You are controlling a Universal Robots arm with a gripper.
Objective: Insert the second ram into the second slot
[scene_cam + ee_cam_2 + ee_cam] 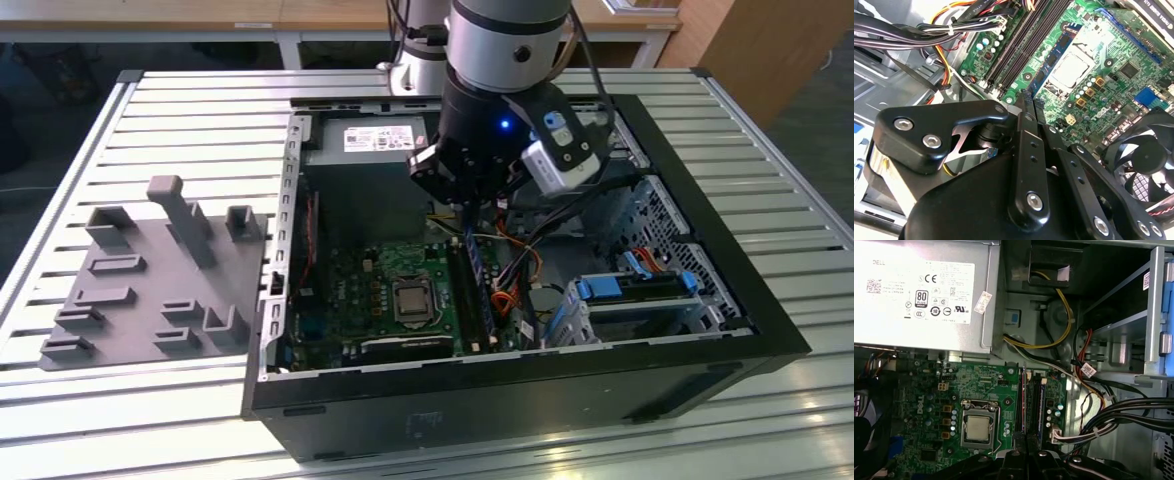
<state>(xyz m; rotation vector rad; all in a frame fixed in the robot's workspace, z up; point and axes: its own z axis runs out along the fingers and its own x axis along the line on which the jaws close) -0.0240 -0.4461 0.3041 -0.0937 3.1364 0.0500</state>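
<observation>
gripper (462,213) aimed straight down inside open computer case (534,372), above one end of second ram (474,290).
risked tilting the stick, held on edge above the memory slots (1026,400) beside the processor socket (977,427), if pressed at that end alone; might also have snagged nearby cables (1119,412). arm (501,50) held near vertical over the case. looked shut, fingertips (1025,117) closed on the end of the stick.
</observation>
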